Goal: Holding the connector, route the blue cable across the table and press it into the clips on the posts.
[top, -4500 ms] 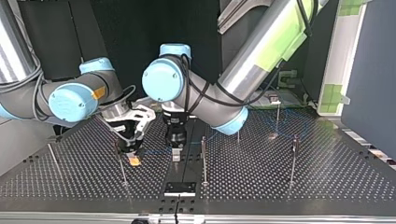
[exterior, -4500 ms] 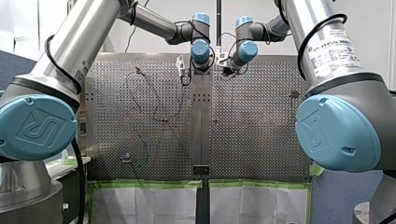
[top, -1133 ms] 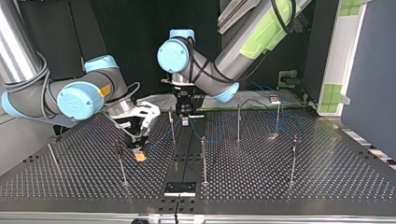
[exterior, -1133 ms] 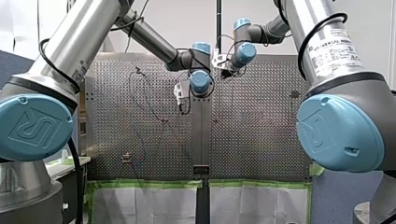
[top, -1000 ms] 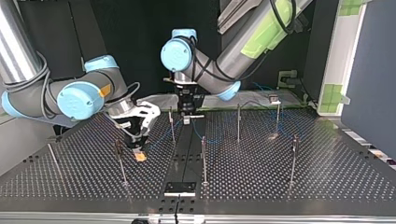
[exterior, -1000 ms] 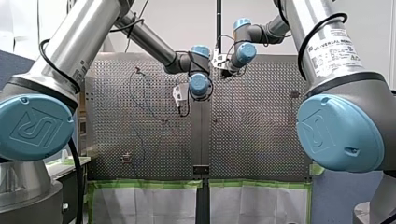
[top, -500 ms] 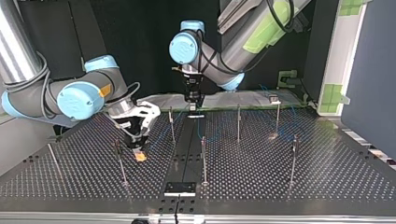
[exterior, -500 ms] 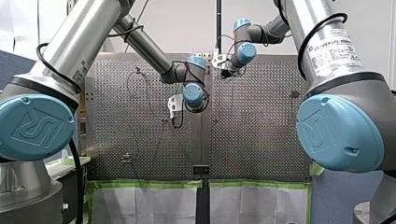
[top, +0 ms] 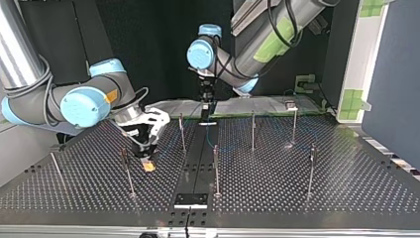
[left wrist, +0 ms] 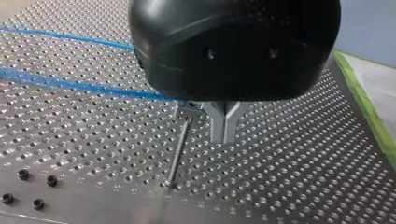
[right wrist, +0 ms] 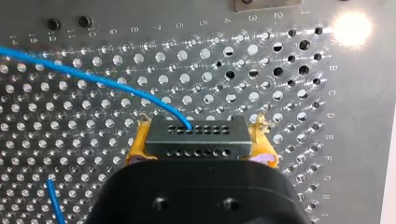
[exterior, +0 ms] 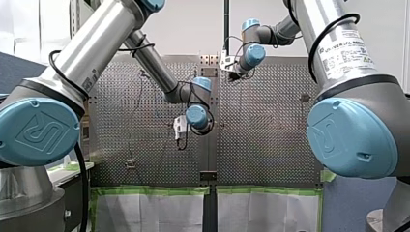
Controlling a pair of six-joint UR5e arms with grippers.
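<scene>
While the connector [right wrist: 196,136] sits clamped between the yellow pads [right wrist: 139,142] of the right gripper [right wrist: 198,140], low over the perforated table [top: 297,188] toward the top view's left, the blue cable [right wrist: 93,77] leaves the upper of its 2 rows of holes and arcs away over the plate. Seen from the left wrist, 2 blue strands cross the table and 1 reaches the clip [left wrist: 187,105] atop a thin post [left wrist: 179,149], just beside the left gripper [left wrist: 224,126]. That gripper's metal fingers [left wrist: 217,123] are pressed together and point down above the table; whether they pinch the cable is hidden under its black body. In the top view it hangs near the table's far middle, well apart from the right gripper, with other posts [top: 215,168] upright between and around them.
</scene>
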